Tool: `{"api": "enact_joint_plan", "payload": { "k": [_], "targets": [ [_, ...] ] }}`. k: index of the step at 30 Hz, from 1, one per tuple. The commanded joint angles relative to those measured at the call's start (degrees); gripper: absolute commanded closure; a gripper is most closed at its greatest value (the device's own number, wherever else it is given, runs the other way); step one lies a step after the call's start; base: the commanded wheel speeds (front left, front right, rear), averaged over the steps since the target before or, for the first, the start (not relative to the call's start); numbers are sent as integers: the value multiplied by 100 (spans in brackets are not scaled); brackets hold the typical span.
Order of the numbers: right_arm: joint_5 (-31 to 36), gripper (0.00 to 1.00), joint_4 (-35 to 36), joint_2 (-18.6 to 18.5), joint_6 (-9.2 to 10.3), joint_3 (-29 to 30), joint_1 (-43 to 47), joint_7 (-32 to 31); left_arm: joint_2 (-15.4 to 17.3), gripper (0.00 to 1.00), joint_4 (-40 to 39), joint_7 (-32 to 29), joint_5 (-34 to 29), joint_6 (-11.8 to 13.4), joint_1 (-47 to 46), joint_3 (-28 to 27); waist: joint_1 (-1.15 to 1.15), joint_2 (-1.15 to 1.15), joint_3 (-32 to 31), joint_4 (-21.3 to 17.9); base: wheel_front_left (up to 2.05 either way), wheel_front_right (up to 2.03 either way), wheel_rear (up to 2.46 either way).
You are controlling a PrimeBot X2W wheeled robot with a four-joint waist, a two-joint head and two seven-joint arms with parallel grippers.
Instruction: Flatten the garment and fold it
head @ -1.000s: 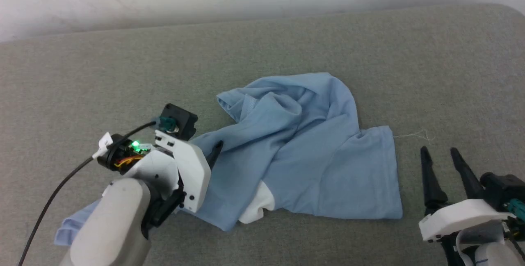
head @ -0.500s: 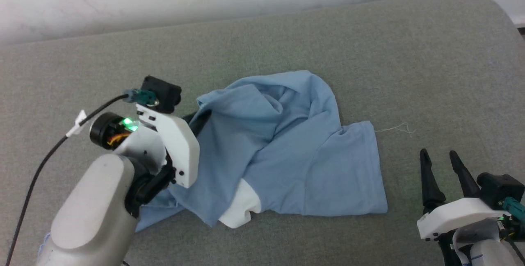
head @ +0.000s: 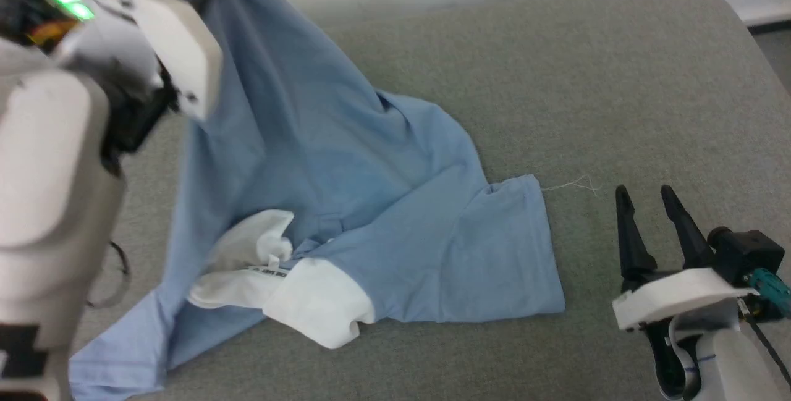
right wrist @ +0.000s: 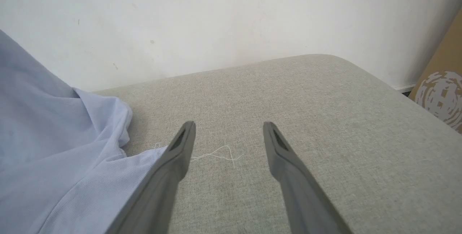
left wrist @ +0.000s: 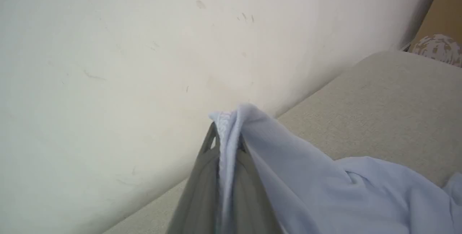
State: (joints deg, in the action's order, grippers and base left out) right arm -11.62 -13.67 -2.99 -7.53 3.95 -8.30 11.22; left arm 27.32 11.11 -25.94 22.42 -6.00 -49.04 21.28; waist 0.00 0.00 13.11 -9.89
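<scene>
1. Head view: the light blue garment [head: 346, 191] drapes from upper left onto a grey padded surface [head: 618, 80], its white collar [head: 315, 305] nearest the camera.
2. Left wrist view: the left gripper [left wrist: 226, 138] is clenched on a bunched garment edge.
3. The right gripper [head: 642, 191] is spread and empty, beside the hem.

Bare grey surface [head: 618, 80] right of the garment [head: 371, 203]; wall [right wrist: 216, 10] seemingly close behind it.

The garment [head: 321, 160] has a collar label [head: 269, 272] too small to read.
</scene>
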Motion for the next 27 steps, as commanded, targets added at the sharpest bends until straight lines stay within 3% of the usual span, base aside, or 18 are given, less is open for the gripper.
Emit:
{"api": "enact_joint_plan", "payload": {
  "k": [1, 10, 11, 12, 17, 27],
  "targets": [
    [-71, 0, 41, 12, 4, -48, -110, 36, 63, 100, 161, 94, -106, -20, -261, -11, 0, 0, 491, -468, 0, 0, 0],
    [-358, 0, 159, 12, 4, -300, -348, 206, 258, 100, 1957, 1109, -851, 146, -1811, -20, 0, 0, 1143, -973, 0, 0, 0],
    [-371, 0, 156, 12, 4, -330, -360, 219, 249, 64, 2154, 1214, -896, 142, -1893, 12, 0, 0, 1180, -993, 0, 0, 0],
    [-382, 0, 149, 12, 4, -358, -371, 229, 226, 0, 2363, 1292, -930, 137, -1951, 50, 0, 0, 1209, -1002, 0, 0, 0],
    [-394, 0, 115, 12, 4, -488, -434, 261, 43, 0, 3263, 1455, -929, 5, -2037, 305, 0, 0, 1249, -958, 0, 0, 0],
    [-73, 0, 165, 12, 4, -300, -320, 121, -350, 0, 3891, 2805, -646, -62, -1861, 315, 0, 0, 595, -441, 0, 0, 0]
  ]
}}
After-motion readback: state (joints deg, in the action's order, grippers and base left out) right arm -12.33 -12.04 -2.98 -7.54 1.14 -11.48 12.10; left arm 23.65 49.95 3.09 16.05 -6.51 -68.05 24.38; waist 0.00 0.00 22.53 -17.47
